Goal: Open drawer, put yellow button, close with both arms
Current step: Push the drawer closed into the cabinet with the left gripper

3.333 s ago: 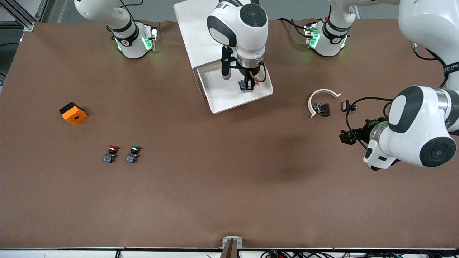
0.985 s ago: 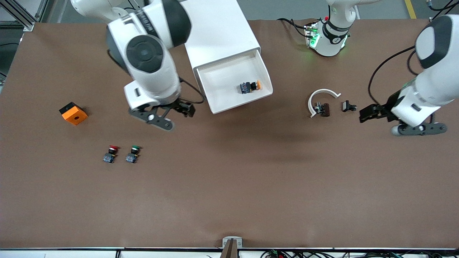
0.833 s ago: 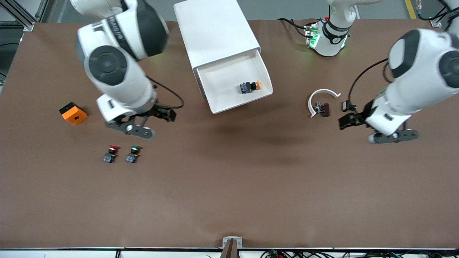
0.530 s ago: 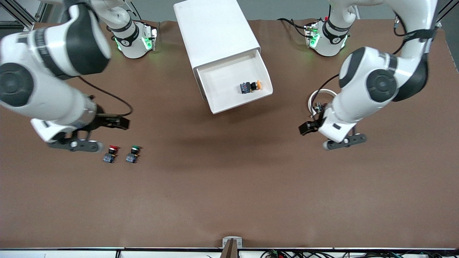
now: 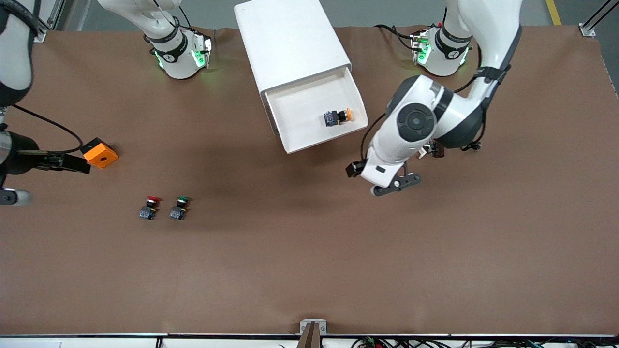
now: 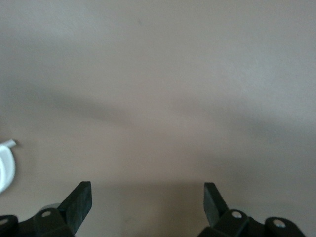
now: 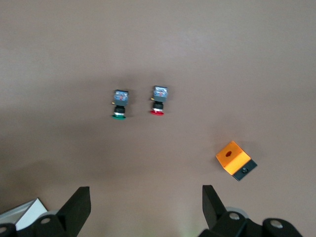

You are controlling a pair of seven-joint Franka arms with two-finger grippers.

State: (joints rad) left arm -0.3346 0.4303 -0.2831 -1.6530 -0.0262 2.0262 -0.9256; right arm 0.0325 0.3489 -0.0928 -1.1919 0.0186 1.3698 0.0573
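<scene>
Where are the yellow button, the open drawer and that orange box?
yellow button (image 5: 349, 114), front view, on its cap.
drawer (image 5: 295, 142), front view, on its front edge.
orange box (image 7: 232, 157), right wrist view, on its top face.

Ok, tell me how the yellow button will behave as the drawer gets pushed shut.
The yellow button lies on its side, loose in the open drawer, so it will probably slide. Its round cap may let it roll a little. It looks small and light, so a gentle push seems wise.

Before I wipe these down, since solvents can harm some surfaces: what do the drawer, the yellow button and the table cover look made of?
Drawer: looks like smooth white moulded plastic, uniform with rounded edges. Yellow button: glossy orange-yellow plastic cap on a black and blue-grey body, likely plastic; metal contacts cannot be told. Table cover: matte brown sheet, possibly paper or felt.
</scene>
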